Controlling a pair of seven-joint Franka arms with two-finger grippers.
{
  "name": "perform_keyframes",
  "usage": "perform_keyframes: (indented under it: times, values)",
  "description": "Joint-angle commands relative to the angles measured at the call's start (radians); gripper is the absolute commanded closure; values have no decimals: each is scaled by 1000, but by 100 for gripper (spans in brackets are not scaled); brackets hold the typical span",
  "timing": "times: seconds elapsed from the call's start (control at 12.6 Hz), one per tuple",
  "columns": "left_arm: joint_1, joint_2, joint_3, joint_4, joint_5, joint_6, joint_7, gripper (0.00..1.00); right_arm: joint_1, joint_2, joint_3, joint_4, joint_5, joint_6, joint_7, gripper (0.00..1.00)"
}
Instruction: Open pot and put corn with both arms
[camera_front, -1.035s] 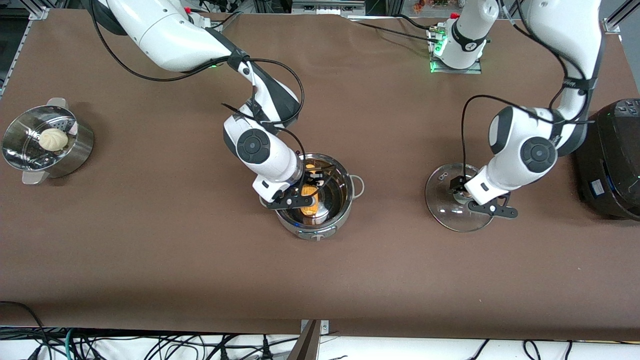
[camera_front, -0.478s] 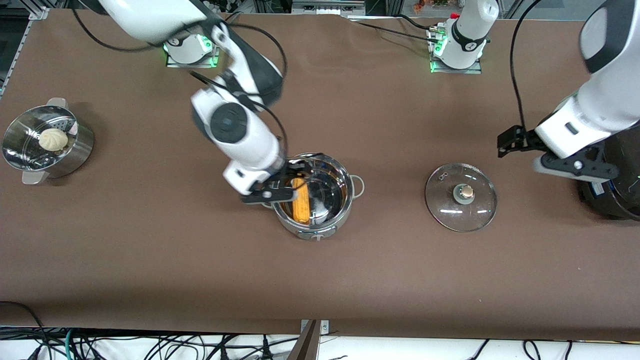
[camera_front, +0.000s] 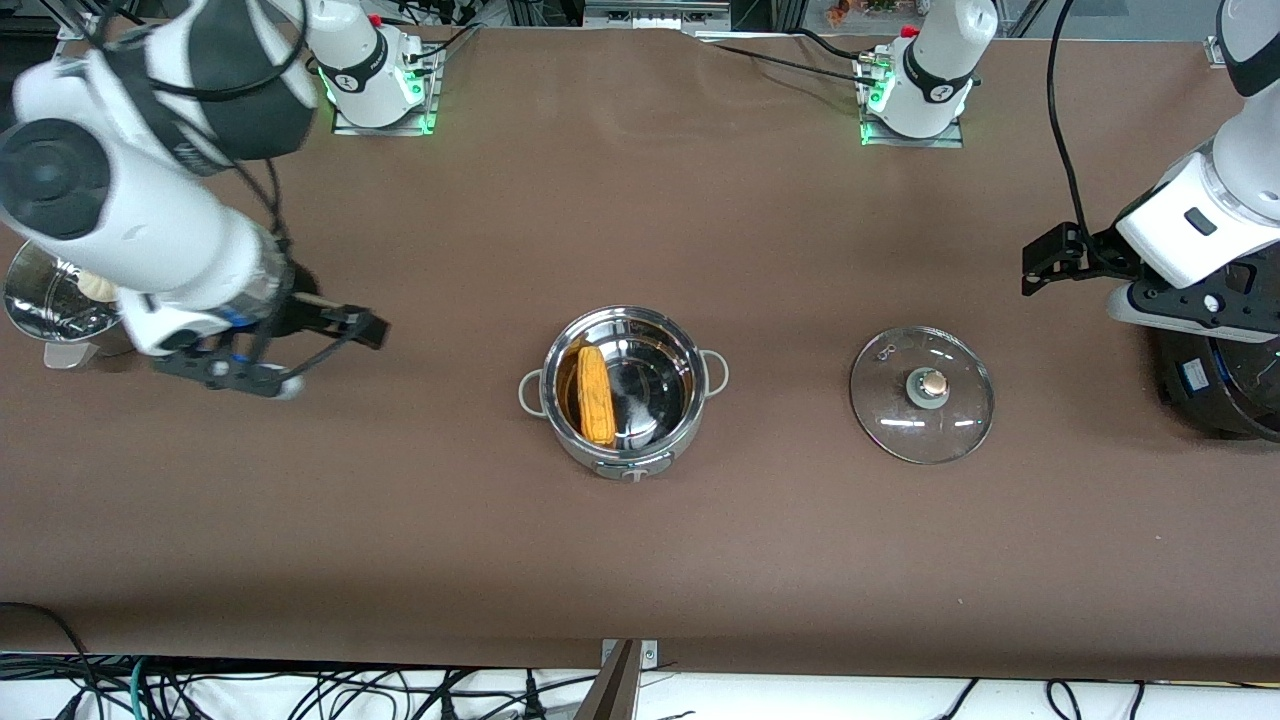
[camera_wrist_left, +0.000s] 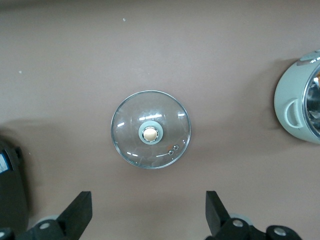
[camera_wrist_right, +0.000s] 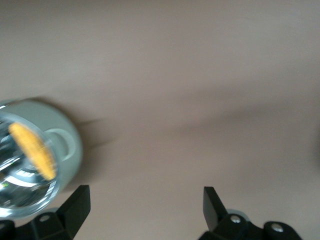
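Corn (camera_front: 596, 395) lies lengthwise inside the open pot (camera_front: 622, 392) at mid-bench, resting against the wall toward the right arm's end, so the loading looks done. Its lid (camera_front: 922, 394) sits flat on the bench (camera_front: 640, 550) beside the pot, toward the left arm's end, knob up and well clear of the rim, probably parked there to leave the mouth free. Right gripper (camera_front: 290, 360) hangs over bare bench between pot and steamer (camera_front: 45, 305), fingers spread and empty. Left gripper (camera_front: 1075, 262) hovers beside the black cooker (camera_front: 1215, 385), also spread wide and holding nothing, with the lid centred in its wrist view. No brand or label is readable anywhere.
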Motion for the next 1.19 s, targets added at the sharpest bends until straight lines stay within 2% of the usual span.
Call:
perform_keyframes:
  times: [0.0,0.08,0.24,0.64,0.8,0.96,1.12]
  values:
    - [0,28,-3,43,-30,-29,-52,0,-23,-69,-129,-37,9,-51,-72,0]
    - [-4,28,-3,43,-26,-29,-54,0,-23,-104,-200,-60,21,-57,-129,0]
    - [5,27,-2,40,-28,-32,-51,0,-41,-150,-248,-144,12,-54,-119,0]
    - [8,21,-2,33,-30,-84,-51,0,-78,-328,-256,-302,40,41,-215,0]
    - [8,19,-2,33,-30,-85,-51,0,-93,-350,-259,-327,50,47,-444,0]
    - [8,19,0,33,-30,-87,-51,0,-107,-341,-260,-327,56,44,-475,0]
    - [8,19,0,31,-30,-87,-48,0,-115,-299,-267,-275,69,33,-482,0]
